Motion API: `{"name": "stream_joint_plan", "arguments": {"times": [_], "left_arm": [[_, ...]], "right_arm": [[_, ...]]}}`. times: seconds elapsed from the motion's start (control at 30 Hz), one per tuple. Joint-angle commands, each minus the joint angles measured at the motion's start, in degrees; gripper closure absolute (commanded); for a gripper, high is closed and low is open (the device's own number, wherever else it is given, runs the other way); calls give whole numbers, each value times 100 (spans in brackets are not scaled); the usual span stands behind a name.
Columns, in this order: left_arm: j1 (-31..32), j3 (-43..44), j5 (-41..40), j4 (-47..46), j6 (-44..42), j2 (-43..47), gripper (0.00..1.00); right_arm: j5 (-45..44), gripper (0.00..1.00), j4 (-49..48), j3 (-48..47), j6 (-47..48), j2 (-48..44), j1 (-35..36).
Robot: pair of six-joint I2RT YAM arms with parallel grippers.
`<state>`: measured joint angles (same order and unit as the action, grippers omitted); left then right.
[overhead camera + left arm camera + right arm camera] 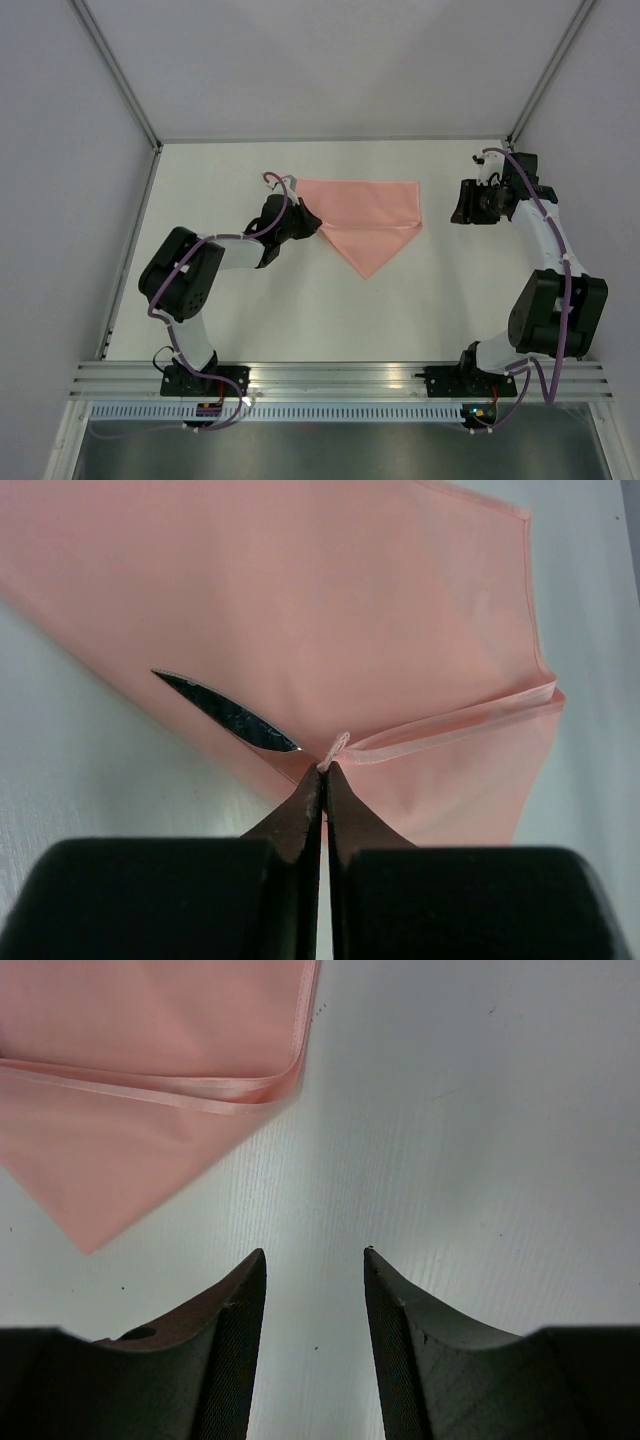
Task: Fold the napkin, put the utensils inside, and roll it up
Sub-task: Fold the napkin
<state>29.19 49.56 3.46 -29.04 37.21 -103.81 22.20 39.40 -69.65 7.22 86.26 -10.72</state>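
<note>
Left arm [185, 275] and right arm [555, 310]: black joint housings, white links; purple cables [545, 212]; tapered black tool fingers [235, 1340]

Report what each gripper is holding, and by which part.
The left gripper is shut on the napkin, pinching its hem at the end of the fold nearest that arm. The right gripper is open above the table and holds nothing.

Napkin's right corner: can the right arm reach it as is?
Probably yes. The right arm's fingers stand open and empty just short of the napkin; only bare table lies between. The left fingers, shut on the napkin's far side, are well clear.
</note>
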Motion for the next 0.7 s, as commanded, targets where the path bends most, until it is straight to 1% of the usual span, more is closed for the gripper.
{"name": "stream_joint_plan", "arguments": {"times": [0.0,0.2,0.43,0.53,0.6,0.63,0.67], "left_arm": [[-124,185,189,-76,278,-166,98],[-273,291,400,-94,339,-376,98],[-317,511,418,-6,331,-509,97],[-326,624,357,82,348,-552,87],[-344,721,331,161,331,-579,82],[-370,826,313,249,331,-605,77],[-388,879,304,293,322,-623,75]], "right_arm": [[57,50,-143,65,-10,-109,26],[57,50,-143,74,7,-92,44],[74,50,-117,83,33,-83,52],[83,50,-116,83,33,-83,53],[92,50,-116,83,42,-83,61],[92,50,-108,83,34,-83,61],[101,50,-99,92,33,-83,61]]}}
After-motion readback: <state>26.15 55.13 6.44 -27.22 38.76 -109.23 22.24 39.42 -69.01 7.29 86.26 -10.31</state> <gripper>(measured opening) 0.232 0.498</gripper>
